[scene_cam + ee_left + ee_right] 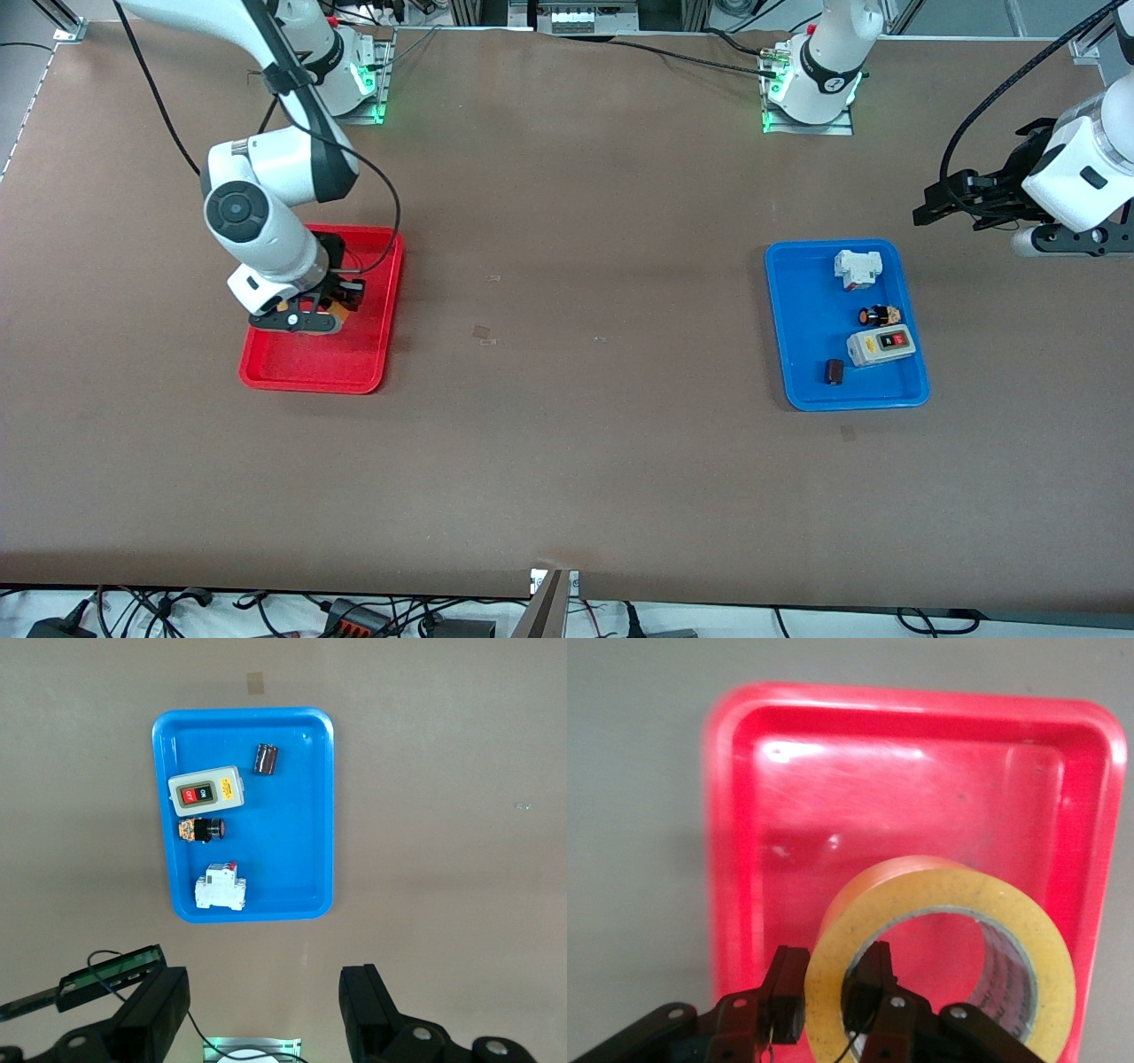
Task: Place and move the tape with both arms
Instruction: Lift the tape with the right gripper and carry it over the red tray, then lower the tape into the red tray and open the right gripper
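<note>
On the brown worktop (567,425) we count two trays, one red and one blue, well apart. Toward the right arm's end lies the red tray (354,363); toward the left arm's end lies the blue tray (802,354).

We count one roll of tape (948,948), yellow-amber with a wide hollow core. It sits over the red tray, in the right gripper (833,992). One finger is inside the core and the other outside, so the fingers (873,979) clamp the roll's wall between them. In the front view only a sliver of the roll shows under the gripper, and we cannot tell whether it touches the tray floor. We see nothing else in the red tray.

In the blue tray we count four small items, each apart from the others. Farthest from the front camera is a white breaker-like block (858,268). Next comes a small black and orange knob part (880,315). Then a grey switch box (880,346) with a red button and a black button. Nearest the front camera is a small dark cylinder (834,371).

The left gripper (266,1005) waits in the air, off the blue tray's edge toward the left arm's end of the worktop. Its fingers (363,1001) stand spread apart with nothing between them.

We count two arms and two grippers; one holds the tape, one holds nothing.
</note>
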Available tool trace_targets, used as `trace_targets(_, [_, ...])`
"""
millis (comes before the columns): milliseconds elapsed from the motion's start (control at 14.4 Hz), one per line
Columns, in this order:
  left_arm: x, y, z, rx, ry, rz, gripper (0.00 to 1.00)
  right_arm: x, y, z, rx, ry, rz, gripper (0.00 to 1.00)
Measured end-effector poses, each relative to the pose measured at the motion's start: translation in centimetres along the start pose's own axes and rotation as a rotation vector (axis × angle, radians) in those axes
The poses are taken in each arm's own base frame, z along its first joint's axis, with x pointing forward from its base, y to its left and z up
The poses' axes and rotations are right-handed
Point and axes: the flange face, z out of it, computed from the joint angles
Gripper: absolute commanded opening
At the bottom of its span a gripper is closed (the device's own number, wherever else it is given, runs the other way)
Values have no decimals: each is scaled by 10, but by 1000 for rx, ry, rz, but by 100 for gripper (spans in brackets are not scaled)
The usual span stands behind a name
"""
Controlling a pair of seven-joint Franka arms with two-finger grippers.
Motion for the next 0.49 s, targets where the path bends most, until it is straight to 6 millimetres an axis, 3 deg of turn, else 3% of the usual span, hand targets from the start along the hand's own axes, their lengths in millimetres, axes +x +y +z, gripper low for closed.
trace_targets(139, [0, 0, 0, 0, 1, 0, 100, -14, 14, 23, 9, 8, -3, 3])
trace_targets(347, [0, 0, -1, 0, 2, 0, 100, -27, 14, 38, 10, -7, -9, 6])
trace_targets(486, [0, 0, -1, 0, 4, 0, 100, -28, 13, 43, 11, -8, -10, 20])
